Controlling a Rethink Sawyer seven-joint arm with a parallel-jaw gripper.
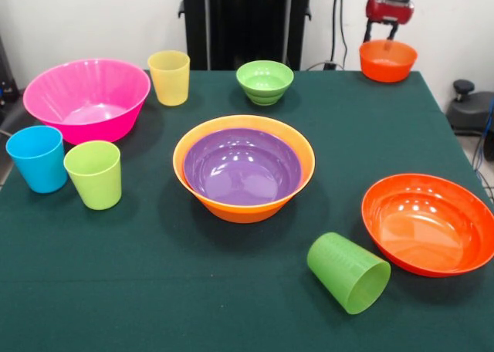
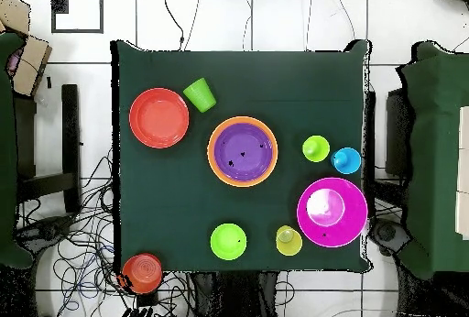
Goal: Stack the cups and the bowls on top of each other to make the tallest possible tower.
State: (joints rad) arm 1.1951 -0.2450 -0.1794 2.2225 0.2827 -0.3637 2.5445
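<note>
A purple bowl [image 1: 241, 167] sits nested in the large orange bowl [image 1: 245, 208] at the table's middle. Around them stand a pink bowl [image 1: 86, 97], a small green bowl [image 1: 265, 81] and a wide red-orange bowl [image 1: 428, 222]. The yellow cup [image 1: 169, 77], blue cup [image 1: 37, 158] and lime cup [image 1: 93, 174] are upright. A darker green cup [image 1: 349, 272] lies on its side. My gripper [image 1: 383, 37] is lowered open at the far rim of a small orange bowl [image 1: 387, 60] at the table's corner [image 2: 142, 272]; whether it touches the bowl I cannot tell.
The green cloth table [image 2: 183, 203] has loose cables [image 2: 82, 258] on the floor beside the corner where the gripper is. Other tables with green cloths stand at both sides. The fallen cup lies close to the red-orange bowl's rim.
</note>
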